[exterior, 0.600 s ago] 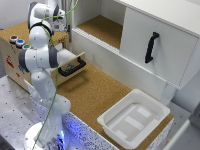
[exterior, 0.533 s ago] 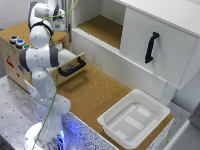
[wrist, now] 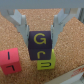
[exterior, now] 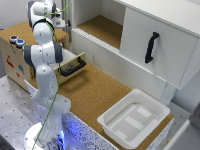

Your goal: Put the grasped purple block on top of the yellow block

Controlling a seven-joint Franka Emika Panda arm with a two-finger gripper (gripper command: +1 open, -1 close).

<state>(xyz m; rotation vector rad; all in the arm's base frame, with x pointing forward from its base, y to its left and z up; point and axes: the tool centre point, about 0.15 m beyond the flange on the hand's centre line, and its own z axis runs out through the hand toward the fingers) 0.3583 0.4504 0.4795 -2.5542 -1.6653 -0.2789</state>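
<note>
Wrist view: the hand [wrist: 39, 39] holds the purple block [wrist: 39, 39], one finger pressed against each of its two opposite side faces, so the fingers stand at block width and no wider. The yellow block [wrist: 45, 64] appears directly past the purple one, on the cork surface [wrist: 70, 55], their edges roughly parallel and overlapping in the picture; whether they already touch cannot be told from this angle. A pink block [wrist: 9, 62] lies beside the yellow one, apart from it. The deciding relation is thus vertical alignment: the held block appears nearly over its target, slightly offset. Exterior view: the arm [exterior: 44, 55] reaches far back over the rear of the surface, the hand hidden behind it, apparently pointing downward.
</note>
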